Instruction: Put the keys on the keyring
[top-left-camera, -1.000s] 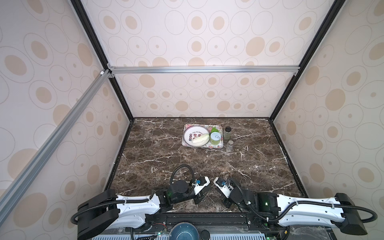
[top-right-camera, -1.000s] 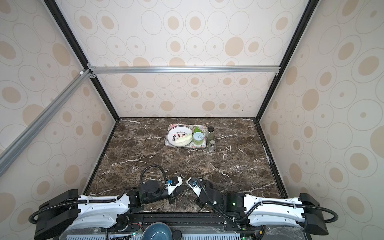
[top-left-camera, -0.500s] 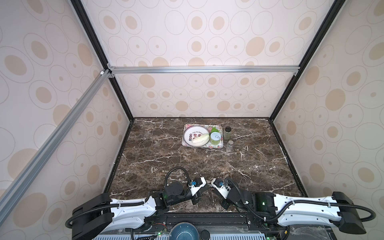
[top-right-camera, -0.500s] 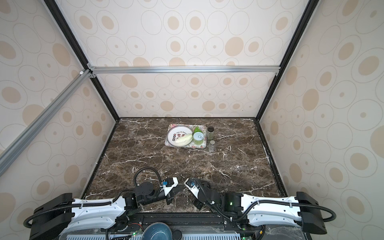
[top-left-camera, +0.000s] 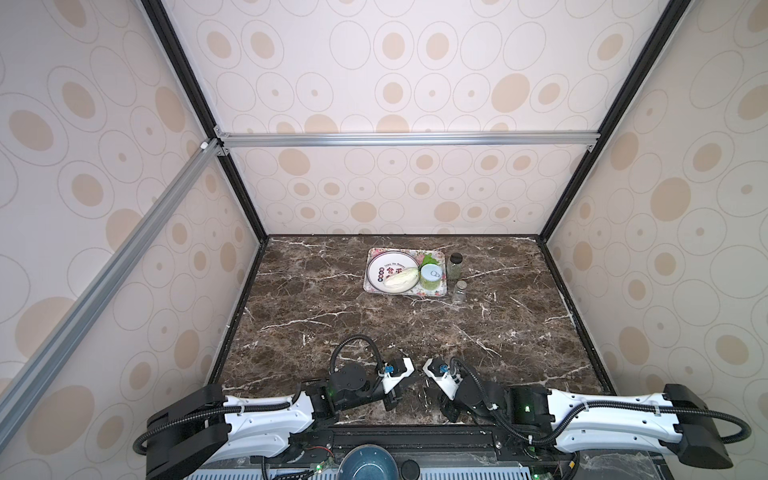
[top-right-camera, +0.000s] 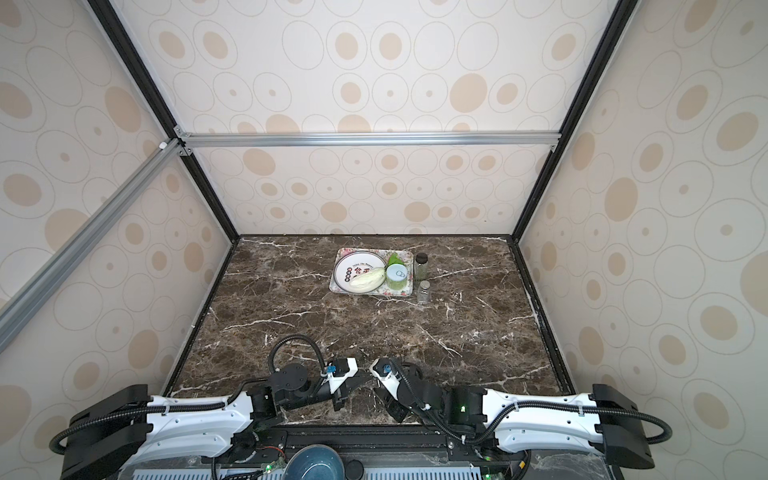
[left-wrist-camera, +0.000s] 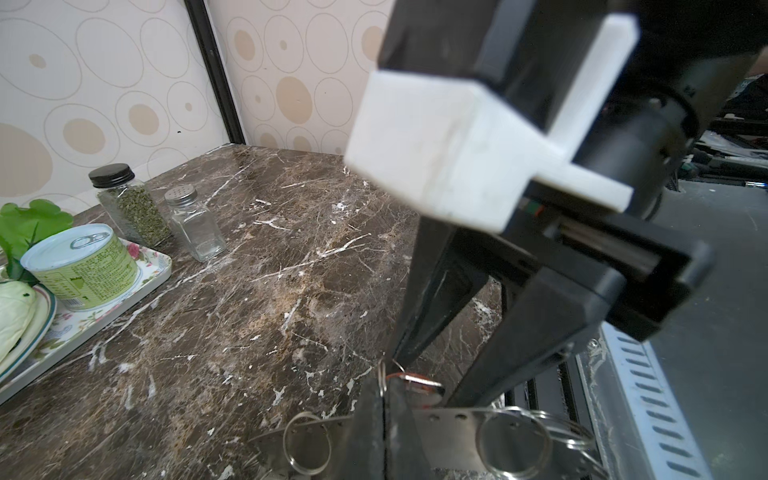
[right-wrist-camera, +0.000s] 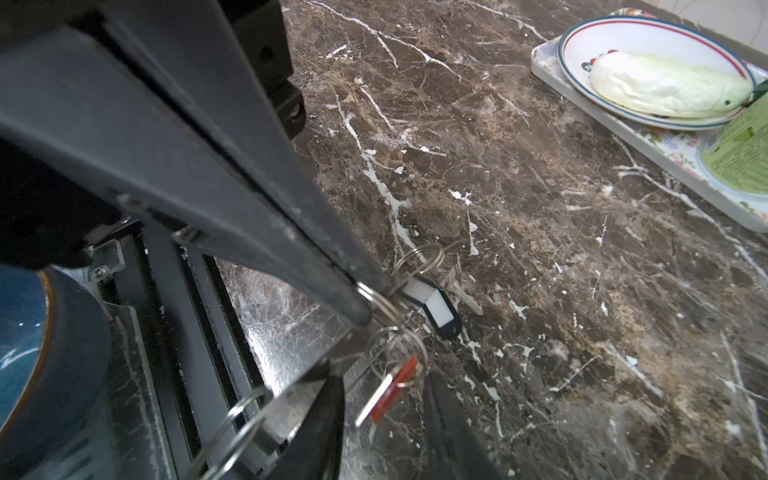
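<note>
The keyring (left-wrist-camera: 453, 432), a thin grey plate with small rim holes and wire rings, hangs at the table's front edge. My left gripper (left-wrist-camera: 384, 395) is shut on it, pinching a wire ring at its rim. It shows in both top views (top-left-camera: 392, 397). The red-tagged key (right-wrist-camera: 395, 388) dangles from a ring between the fingers (right-wrist-camera: 328, 415) of my right gripper (right-wrist-camera: 382, 376), which is open and not touching it. The black-tagged key (right-wrist-camera: 440, 311) with its white label lies on the marble just beyond the left fingertips (right-wrist-camera: 361, 303). My right gripper (top-left-camera: 448, 409) faces the left one closely.
A floral tray (top-left-camera: 438, 293) at the back middle holds a white plate (top-left-camera: 376, 270), a cabbage piece and a green can (top-left-camera: 431, 276). Two glass jars (top-left-camera: 456, 266) stand to its right. A blue bowl (top-left-camera: 365, 467) sits below the table's front rail.
My right gripper's jaws have parted and now stand open round the red-tagged key. Both arms have shifted only slightly near the front edge. The left gripper stays shut.
</note>
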